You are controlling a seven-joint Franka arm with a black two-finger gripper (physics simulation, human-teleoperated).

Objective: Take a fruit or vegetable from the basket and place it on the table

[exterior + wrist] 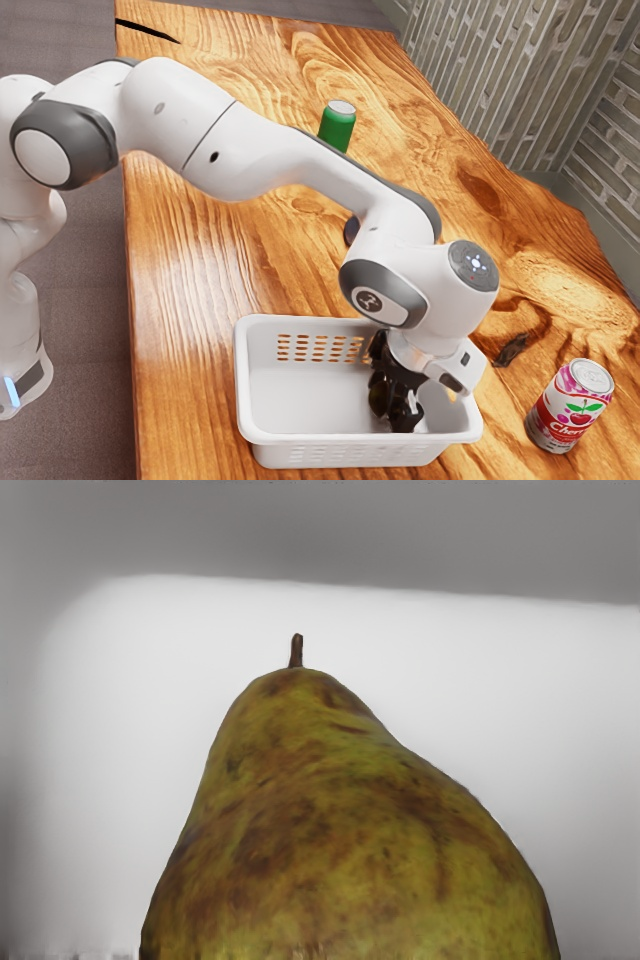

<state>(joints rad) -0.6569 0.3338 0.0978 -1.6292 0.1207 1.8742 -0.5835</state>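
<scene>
Floor (75,290): grey, at the exterior view's left, beyond the edge of the table.
Arm (165,115): enters from the exterior view's upper left, bending down at its wrist; your working limb.
Table (185,300): wood, strongly grained; your destination surface.
Basket (310,449): white, slotted, upright on the table.
Green can (338,125): upright, well apart from the basket.
Pear (345,820): your task's fruit, inside the basket and just under the hand; stem (296,651) exposed in the wrist view.
Gripper (393,408): black, lowered inside the basket, nearer its end at the exterior view's right.
Jaws: you cannot tell from these views whether they stand apart or are clamped on the pear.
Step in hand: by judgement, the grasp, with the lift to follow.
Next move: confirm that the jaws straddle the pear, close them if need be, raise it straight above the rim, then carry it over and set it gently on the table beside the basket.
Hazard: the pear's rounded, tapering body may slip or roll; keep the hand off the basket's sides as you rise.
Cherry can (570,405): upright on the table near the basket; steer your path around it.
Brick wall (608,145): backdrop at the exterior view's right.
</scene>
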